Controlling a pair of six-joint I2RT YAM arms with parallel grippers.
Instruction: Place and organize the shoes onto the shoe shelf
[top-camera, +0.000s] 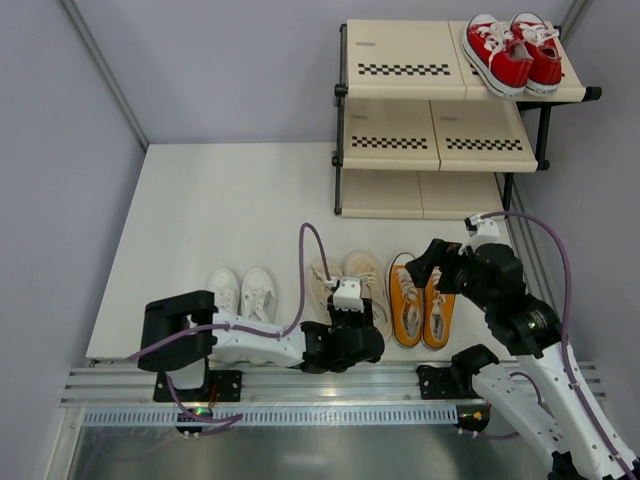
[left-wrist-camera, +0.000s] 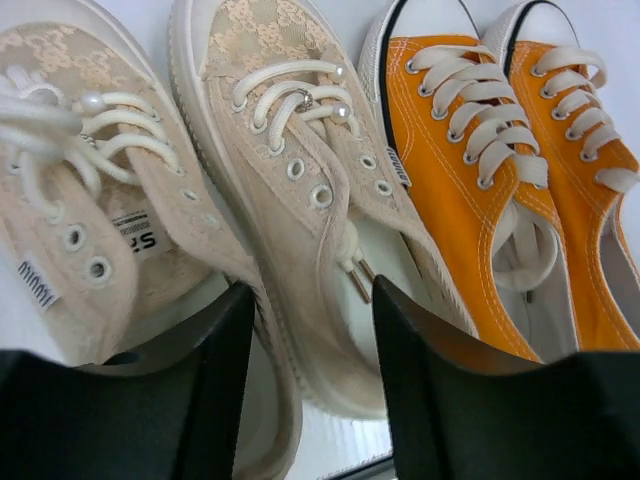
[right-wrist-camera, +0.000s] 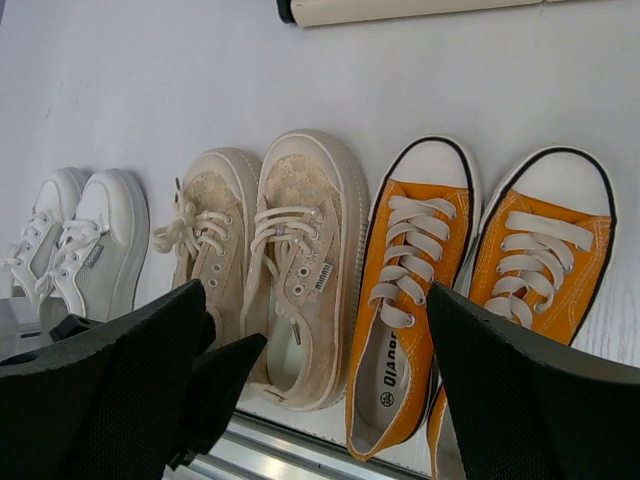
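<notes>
The red canvas pair (top-camera: 512, 52) sits on the top tier of the three-tier shoe shelf (top-camera: 400, 60), cream panels on black tubing, at one o'clock on the white table (top-camera: 220, 200). Three more pairs line its six o'clock edge: the smooth white pair (top-camera: 240, 292), the lace-textured cream pair (top-camera: 365, 275) at its three o'clock, and the orange canvas pair (top-camera: 420, 310) with white toe caps beyond. The left arm lies low along that edge, the left gripper (left-wrist-camera: 312, 300) released, its black fingers straddling both cream shoes' adjoining side walls, while the bent right arm holds the right gripper (top-camera: 425, 262) spread wide and empty above the orange pair.
</notes>
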